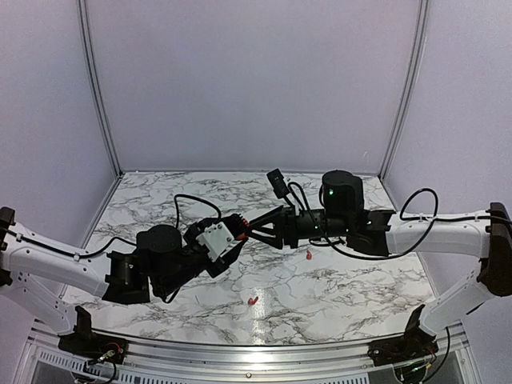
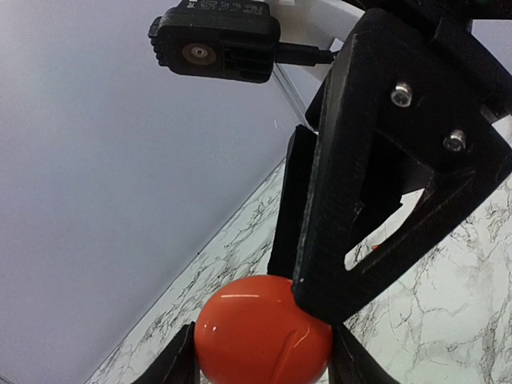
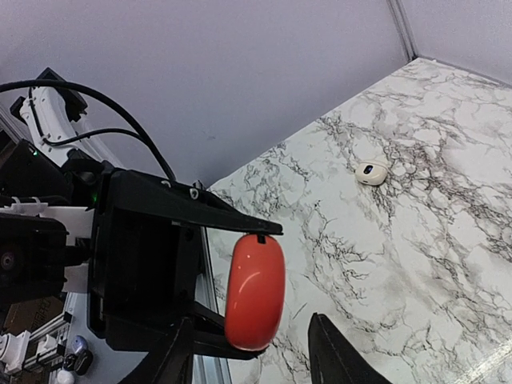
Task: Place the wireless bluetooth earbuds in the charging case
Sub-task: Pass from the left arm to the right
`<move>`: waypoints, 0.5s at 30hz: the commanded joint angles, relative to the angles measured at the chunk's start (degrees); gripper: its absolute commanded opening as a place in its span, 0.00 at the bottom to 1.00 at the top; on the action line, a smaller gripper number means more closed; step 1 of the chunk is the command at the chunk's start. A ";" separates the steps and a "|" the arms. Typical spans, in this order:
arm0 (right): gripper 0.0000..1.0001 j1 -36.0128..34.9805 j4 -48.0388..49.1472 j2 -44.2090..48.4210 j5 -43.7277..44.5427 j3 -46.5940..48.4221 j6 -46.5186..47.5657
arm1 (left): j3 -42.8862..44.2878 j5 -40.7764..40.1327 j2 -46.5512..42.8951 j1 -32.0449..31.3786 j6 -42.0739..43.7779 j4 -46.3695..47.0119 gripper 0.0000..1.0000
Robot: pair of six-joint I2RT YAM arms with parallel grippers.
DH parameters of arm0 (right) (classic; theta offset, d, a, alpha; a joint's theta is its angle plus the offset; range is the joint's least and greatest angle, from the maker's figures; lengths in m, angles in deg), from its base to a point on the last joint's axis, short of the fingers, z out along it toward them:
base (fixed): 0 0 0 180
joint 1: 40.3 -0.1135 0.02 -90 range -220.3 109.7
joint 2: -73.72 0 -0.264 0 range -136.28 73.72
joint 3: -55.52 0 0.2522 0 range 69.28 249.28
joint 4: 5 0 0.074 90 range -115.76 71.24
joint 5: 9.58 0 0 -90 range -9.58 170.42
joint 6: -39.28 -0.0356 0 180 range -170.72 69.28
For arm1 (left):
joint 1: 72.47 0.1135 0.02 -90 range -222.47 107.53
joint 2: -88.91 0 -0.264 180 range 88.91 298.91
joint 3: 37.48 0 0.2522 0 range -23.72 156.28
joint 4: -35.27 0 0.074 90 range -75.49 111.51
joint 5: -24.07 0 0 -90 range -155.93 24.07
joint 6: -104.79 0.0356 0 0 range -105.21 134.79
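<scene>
Red charging case [image 2: 264, 332] is up off the marble table [image 1: 160, 200], clamped between the fingers of the left gripper [image 1: 230, 240]. Left arm is held high, its wrist nearly level. Right arm reaches in level from the case's far side. Right gripper [image 3: 250, 332] straddles the case's rim, jaws parted, with a gap showing beside one finger. First earbud [image 1: 309, 256] lies on the marble to the right of the case. Second earbud [image 1: 253, 301] is nearer the arm bases than the case.

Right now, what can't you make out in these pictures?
- Charging case, inside: hidden by its shell in both wrist views; left gripper and right gripper cover it in the top view.
- Earbuds: too small in the top view for shape.
- White object: tiny, right wrist view.
</scene>
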 commanded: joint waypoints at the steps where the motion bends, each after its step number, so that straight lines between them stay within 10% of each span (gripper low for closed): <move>1: 0.48 -1.16 4.05 -1.04 0.62 2.93 -1.29 | 2.09 -2.29 1.10 -0.85 -1.02 3.84 0.36; 15: 0.38 -1.40 6.50 -3.35 0.02 3.37 -2.17 | 2.78 -6.65 2.47 -1.60 -0.02 6.42 0.39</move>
